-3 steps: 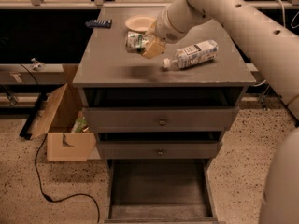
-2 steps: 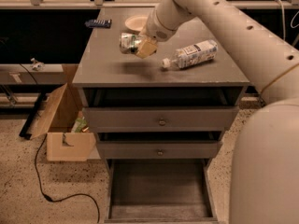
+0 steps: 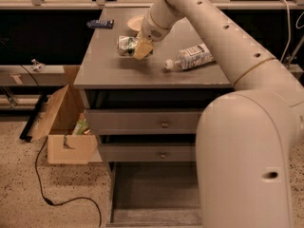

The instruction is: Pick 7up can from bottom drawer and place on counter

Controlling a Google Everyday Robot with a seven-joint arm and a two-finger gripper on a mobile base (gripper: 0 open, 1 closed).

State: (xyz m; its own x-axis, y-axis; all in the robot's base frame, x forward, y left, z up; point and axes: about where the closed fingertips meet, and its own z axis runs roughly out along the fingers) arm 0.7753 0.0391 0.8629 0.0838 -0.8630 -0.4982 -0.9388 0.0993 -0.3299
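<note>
7up can [image 3: 126,45], tipped on its side, is being released from the pincer [image 3: 138,49] onto the grey worktop [image 3: 109,69]. A plastic bottle [image 3: 192,57] lies to its right, and the bottom drawer [image 3: 156,194] stands open below.

1. My arm [image 3: 236,65] stretched from the lower right of the frame up to the upper middle.
2. My gripper [image 3: 138,47] pointed down-left, just left of upper centre, releasing the 7up can [image 3: 124,44].
</note>
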